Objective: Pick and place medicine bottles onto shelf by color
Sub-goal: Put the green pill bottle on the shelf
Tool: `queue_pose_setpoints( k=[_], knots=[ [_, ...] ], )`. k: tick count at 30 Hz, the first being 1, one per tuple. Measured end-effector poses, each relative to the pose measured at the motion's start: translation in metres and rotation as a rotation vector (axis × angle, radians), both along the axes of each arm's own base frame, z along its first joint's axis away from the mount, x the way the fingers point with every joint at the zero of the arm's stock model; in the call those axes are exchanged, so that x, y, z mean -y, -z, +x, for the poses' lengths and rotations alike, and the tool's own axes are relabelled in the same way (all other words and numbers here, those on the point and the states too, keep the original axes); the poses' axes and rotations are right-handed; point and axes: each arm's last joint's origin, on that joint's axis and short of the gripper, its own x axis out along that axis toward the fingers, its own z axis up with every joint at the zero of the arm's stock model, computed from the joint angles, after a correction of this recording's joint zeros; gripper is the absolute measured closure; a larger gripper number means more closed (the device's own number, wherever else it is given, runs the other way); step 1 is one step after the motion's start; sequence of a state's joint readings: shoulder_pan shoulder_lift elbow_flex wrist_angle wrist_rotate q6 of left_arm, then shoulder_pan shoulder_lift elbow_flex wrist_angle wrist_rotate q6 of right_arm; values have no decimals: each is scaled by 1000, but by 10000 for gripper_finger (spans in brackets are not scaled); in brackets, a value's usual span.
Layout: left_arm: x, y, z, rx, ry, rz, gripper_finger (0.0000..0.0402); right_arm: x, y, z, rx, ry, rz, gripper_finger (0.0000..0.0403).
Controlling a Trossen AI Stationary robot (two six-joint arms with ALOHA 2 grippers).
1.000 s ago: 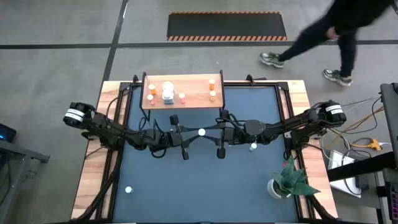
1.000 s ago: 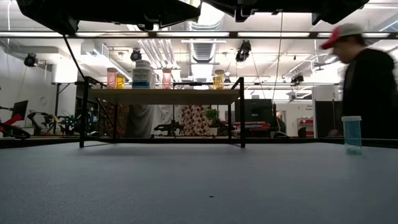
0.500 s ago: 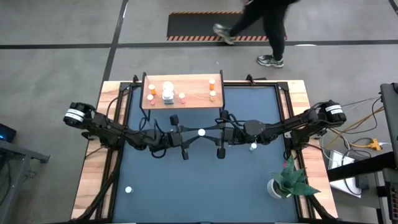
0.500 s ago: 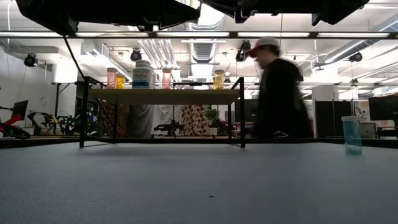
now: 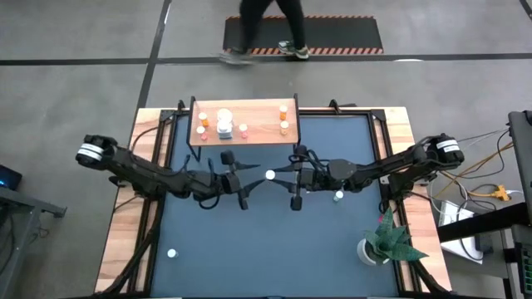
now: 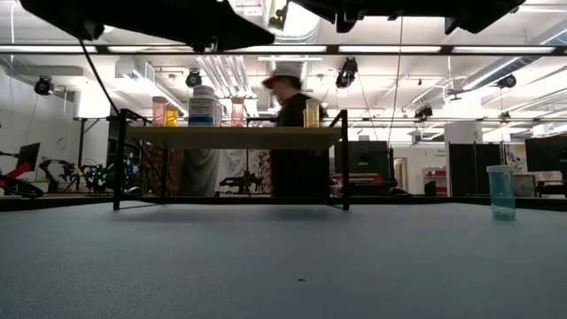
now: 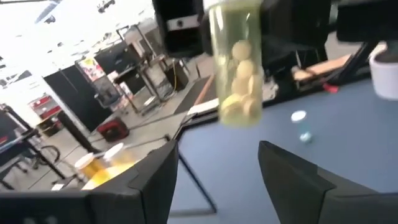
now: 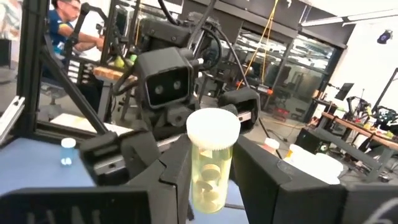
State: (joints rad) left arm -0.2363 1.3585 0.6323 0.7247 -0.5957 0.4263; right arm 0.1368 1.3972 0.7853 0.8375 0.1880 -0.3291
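Observation:
A greenish medicine bottle (image 8: 209,177) with a white cap (image 5: 270,175) stands upright between the fingers of my right gripper (image 5: 281,176), above the middle of the mat. My left gripper (image 5: 252,178) is open, just to the bottle's left. In the left wrist view the bottle (image 7: 239,68) shows beyond its spread fingers. The shelf (image 5: 243,123) stands at the table's far edge with several bottles on it. Loose bottles stand on the mat at the right (image 5: 338,196) and at the near left (image 5: 171,253). My right gripper pinches the greenish bottle's body (image 8: 200,186) between its two fingers, below the white cap (image 8: 213,129). The fingers come level from the table's right side. The bottle is upright, cap up, and lifted clear of the mat.
A white pot with a green plant (image 5: 378,243) stands at the near right corner. The shelf's black legs (image 6: 117,159) stand on the mat's far part. A person (image 5: 266,25) walks on the floor beyond the table's far edge.
My left arm has drawn back a little toward the table's left edge, away from the greenish bottle. The bottle and my right gripper have stayed in place. The person beyond the table has walked from right to left.

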Motion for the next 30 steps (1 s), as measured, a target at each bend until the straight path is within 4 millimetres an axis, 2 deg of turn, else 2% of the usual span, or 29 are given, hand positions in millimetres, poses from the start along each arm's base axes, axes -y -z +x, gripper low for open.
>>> queue_pose_setpoints(
  k=[3,8,14,20,24,27,30],
  knots=[
    [-3,-8,-12,-52,-6,19,196,1,-5,-1,-28,37,22,305],
    [-9,-28,-37,-82,-5,38,195,5,-25,7,-118,84,39,305],
    [-15,-53,-62,-6,-9,58,195,26,-56,23,-211,147,58,305],
    [-19,-55,-76,13,-11,75,195,66,-79,43,-260,132,112,305],
    [-21,-71,-86,116,-32,134,195,99,-93,57,-261,112,132,305],
    [-23,-81,-96,187,-43,146,195,128,-97,68,-253,107,152,305],
    [-25,-78,-103,199,-45,144,195,157,-92,79,-255,137,182,305]
  ],
)
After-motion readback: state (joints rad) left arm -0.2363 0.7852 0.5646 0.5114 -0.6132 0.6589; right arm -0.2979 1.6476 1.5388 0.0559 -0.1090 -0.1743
